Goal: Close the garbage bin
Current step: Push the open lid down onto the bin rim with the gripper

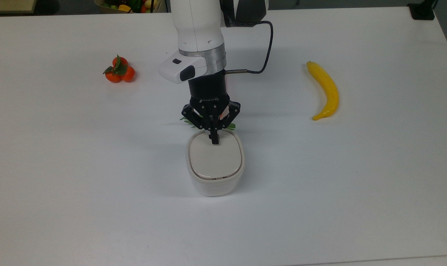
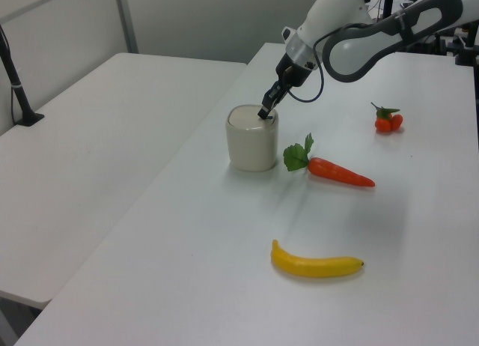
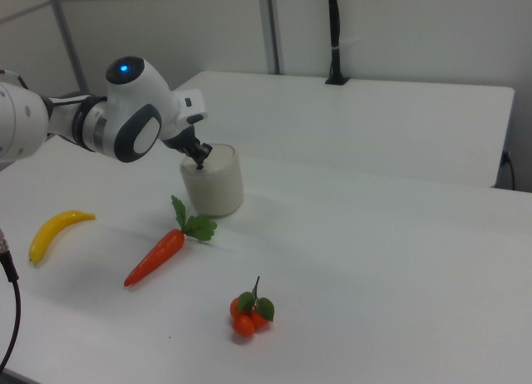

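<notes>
While my gripper [image 1: 213, 139] presses fingertips together on the garbage bin [image 1: 214, 168] lid, carrot [image 2: 339, 171] just beside the bin, banana [image 1: 325, 91] well apart.

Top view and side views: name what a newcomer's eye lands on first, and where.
The gripper, fingers shut, presses its tip on the beige lid of the garbage bin at mid-table. Bright fruit stands out on the white table: a banana at the top view's right, tangerines at its left.
</notes>
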`<state>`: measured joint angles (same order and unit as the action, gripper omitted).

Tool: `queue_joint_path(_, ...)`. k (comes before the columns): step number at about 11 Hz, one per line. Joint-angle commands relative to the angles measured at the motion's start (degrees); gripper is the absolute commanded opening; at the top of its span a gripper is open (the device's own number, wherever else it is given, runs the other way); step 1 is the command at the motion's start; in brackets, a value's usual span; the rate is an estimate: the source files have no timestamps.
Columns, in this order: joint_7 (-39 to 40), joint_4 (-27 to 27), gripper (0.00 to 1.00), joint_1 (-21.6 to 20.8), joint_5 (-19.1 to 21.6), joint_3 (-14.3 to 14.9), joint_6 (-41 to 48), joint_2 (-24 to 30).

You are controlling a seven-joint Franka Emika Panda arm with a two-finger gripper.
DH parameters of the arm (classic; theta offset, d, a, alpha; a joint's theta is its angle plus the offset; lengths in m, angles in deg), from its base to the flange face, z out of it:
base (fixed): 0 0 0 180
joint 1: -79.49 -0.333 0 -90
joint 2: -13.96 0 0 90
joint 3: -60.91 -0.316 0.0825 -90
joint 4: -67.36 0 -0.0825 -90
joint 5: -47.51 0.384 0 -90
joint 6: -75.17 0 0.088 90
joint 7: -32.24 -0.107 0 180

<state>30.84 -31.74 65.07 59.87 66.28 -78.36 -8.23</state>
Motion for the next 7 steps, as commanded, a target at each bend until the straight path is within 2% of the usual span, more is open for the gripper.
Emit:
queue_joint_path(1,0.61,-1.28,0.0,-0.25,-1.2,0.08,1.04,-0.22)
queue_joint_path(5,0.17,-1.1,0.0,-0.52,-1.37,0.08,1.3,1.43)
queue_joint_path(7,-0.01,-0.67,0.0,0.01,-1.37,0.08,6.27,4.15)
